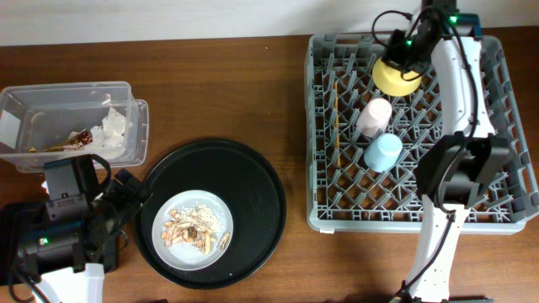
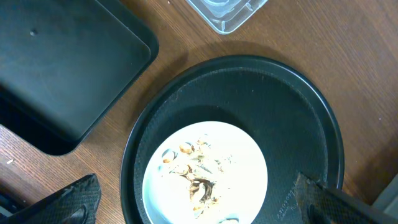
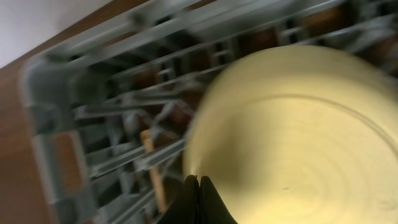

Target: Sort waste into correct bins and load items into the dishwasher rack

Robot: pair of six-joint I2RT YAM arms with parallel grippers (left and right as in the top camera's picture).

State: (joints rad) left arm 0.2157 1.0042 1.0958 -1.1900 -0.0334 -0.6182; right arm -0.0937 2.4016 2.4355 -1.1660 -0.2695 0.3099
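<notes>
My right gripper [image 1: 402, 61] [image 3: 198, 186] is shut on the rim of the small yellow bowl [image 1: 396, 77] [image 3: 292, 124] and holds it over the far part of the grey dishwasher rack [image 1: 505, 126] [image 3: 93, 124]. A pink cup [image 1: 374, 114], a light blue cup [image 1: 383, 152] and wooden chopsticks [image 1: 337, 118] [image 3: 154, 168] lie in the rack. The white plate [image 1: 215, 210] [image 2: 242, 149] carries food scraps [image 1: 189, 229] [image 2: 198, 180]. My left gripper [image 1: 130, 210] [image 2: 199, 205] is open beside the plate. The clear tub [image 1: 50, 97] [image 2: 227, 15] holds a napkin [image 1: 114, 126] and a wrapper [image 1: 80, 140].
The plate sits on a large round black tray [image 1: 253, 185] [image 2: 280, 106]. A flat black rectangular tray [image 2: 62, 68] lies left of it, mostly under my left arm in the overhead view. Bare wooden table lies between the round tray and the rack.
</notes>
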